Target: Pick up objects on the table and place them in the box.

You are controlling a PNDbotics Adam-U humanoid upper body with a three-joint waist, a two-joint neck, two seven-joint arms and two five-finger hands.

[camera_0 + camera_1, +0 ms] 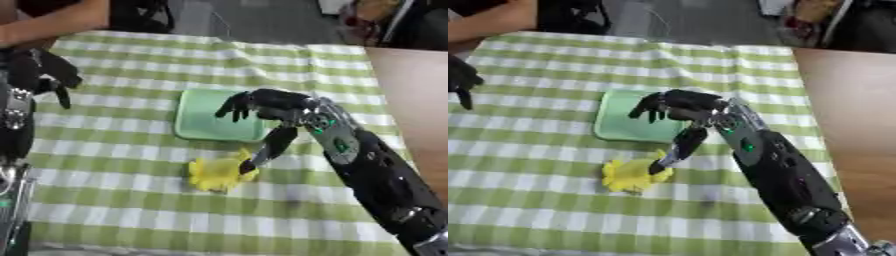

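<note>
A pale green shallow box (206,120) lies in the middle of the checked cloth. Just in front of it sits a crumpled yellow object (214,175). My right hand (280,102) hovers over the box's right side, open, its fingers spread and drooping above the box. Its long thumb (271,147) reaches down and hovers above the yellow object's upper right edge; nothing is held. My left hand (39,70) hangs at the far left of the table, its fingers loosely curled, well away from both things.
The green and white checked cloth (131,210) covers the table. A bare brown wooden surface (850,125) runs along the right side. Dark clutter stands beyond the far edge.
</note>
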